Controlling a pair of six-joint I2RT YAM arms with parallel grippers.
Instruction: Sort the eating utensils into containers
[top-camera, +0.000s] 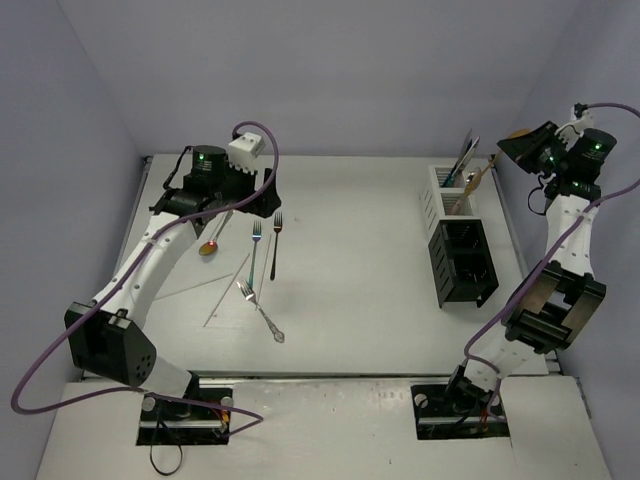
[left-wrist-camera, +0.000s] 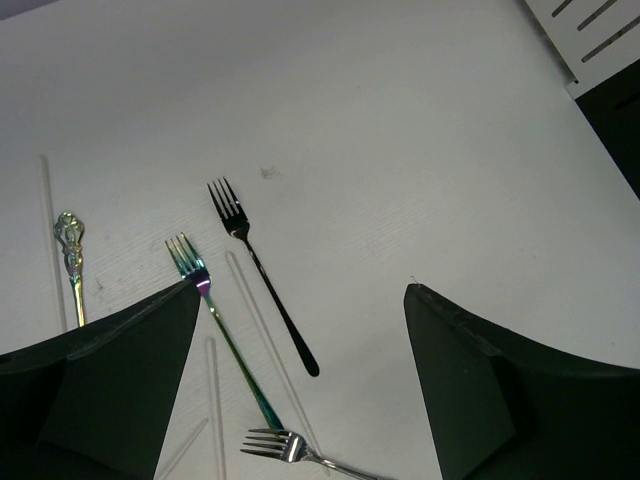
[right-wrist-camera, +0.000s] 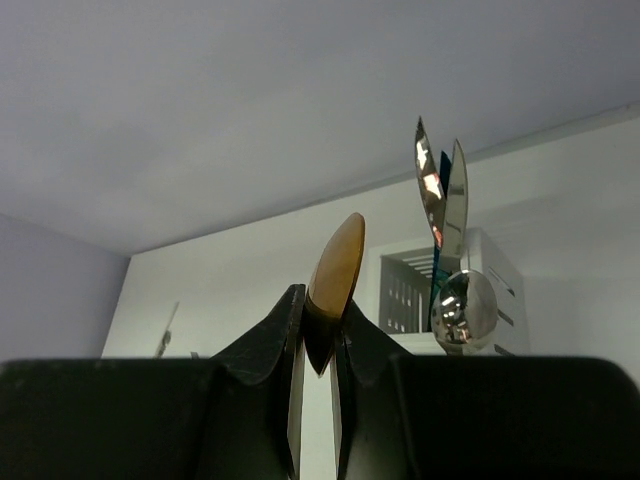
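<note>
A: How far along is the sorting?

B: Partly. The white box (top-camera: 434, 195) at upper right already holds a silver spoon (right-wrist-camera: 465, 310) and what look like knife blades (right-wrist-camera: 440, 185). I can't tell what's in the black box (top-camera: 438, 264) below it.

A: And the arms?

B: The right gripper (right-wrist-camera: 318, 325) pinches a golden spoon (right-wrist-camera: 337, 262) just beside the white box. The left gripper (left-wrist-camera: 300, 290) hangs, jaws spread, over the centre-left scatter: dark fork (left-wrist-camera: 262, 275), teal fork (left-wrist-camera: 222, 335), silver fork (left-wrist-camera: 290, 447), ornate spoon (left-wrist-camera: 70, 250) and pale sticks (left-wrist-camera: 250, 295).

A: So those remain?

B: Yes, all on the table, none boxed.
</note>
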